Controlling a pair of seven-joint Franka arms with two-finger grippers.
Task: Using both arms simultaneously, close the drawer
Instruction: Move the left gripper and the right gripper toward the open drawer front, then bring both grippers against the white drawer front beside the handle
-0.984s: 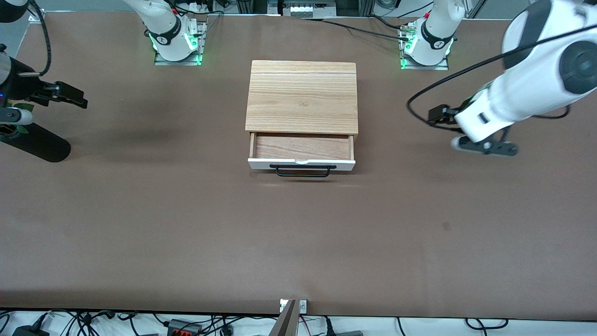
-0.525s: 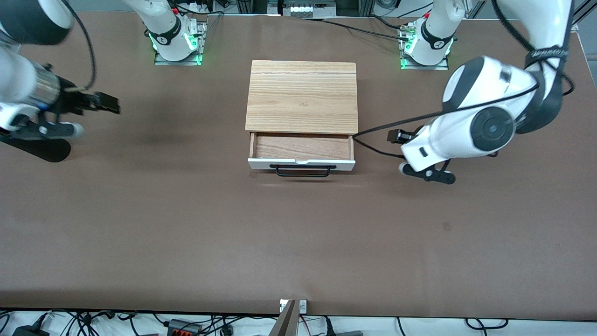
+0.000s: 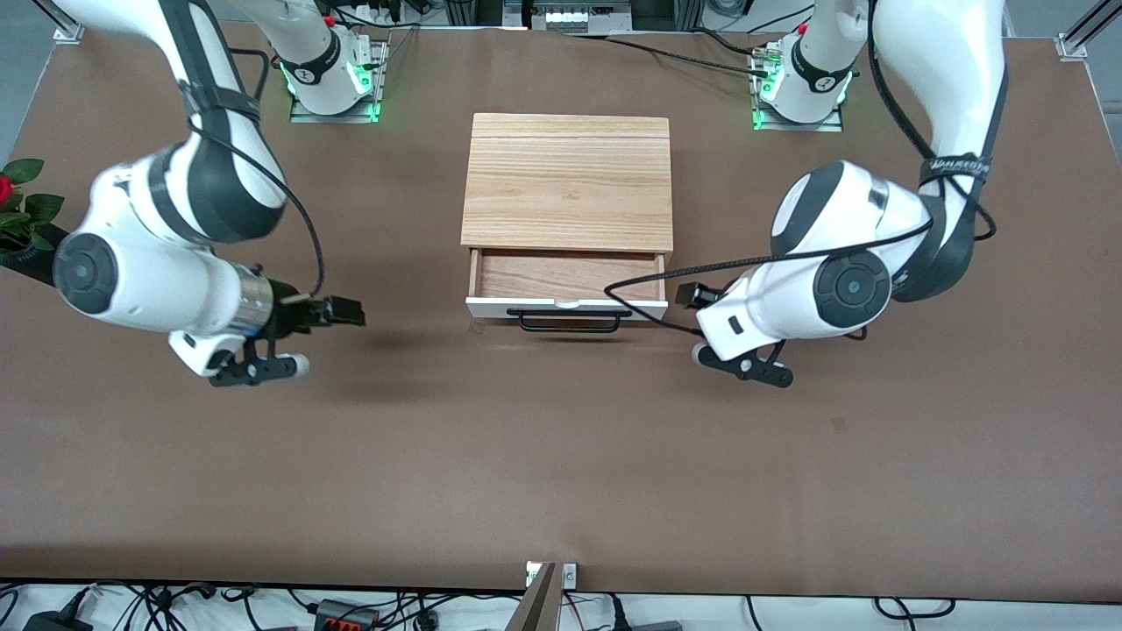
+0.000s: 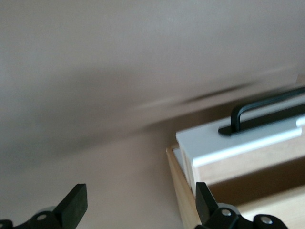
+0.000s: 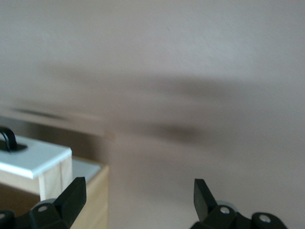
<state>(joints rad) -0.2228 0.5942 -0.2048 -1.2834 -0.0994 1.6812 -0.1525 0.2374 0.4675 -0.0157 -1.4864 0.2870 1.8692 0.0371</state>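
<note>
At mid-frame in the front view: approach step, both arms flanking an open drawer.

Lowest on either side, the left gripper (image 3: pixel 701 298), fingers spread, hovers over the table (image 3: pixel 561 473) just beside the drawer's corner at centre-right; the right gripper (image 3: pixel 337 311), also spread, is over the table at centre-left, well apart from it. Higher up, the drawer (image 3: pixel 566 307) stands pulled out of the cabinet (image 3: pixel 567 180), white front and black handle (image 3: pixel 568 322) facing the frame's bottom, long axis across the frame. Next, I judge, both grippers must reach the front panel and push evenly toward the top.
</note>
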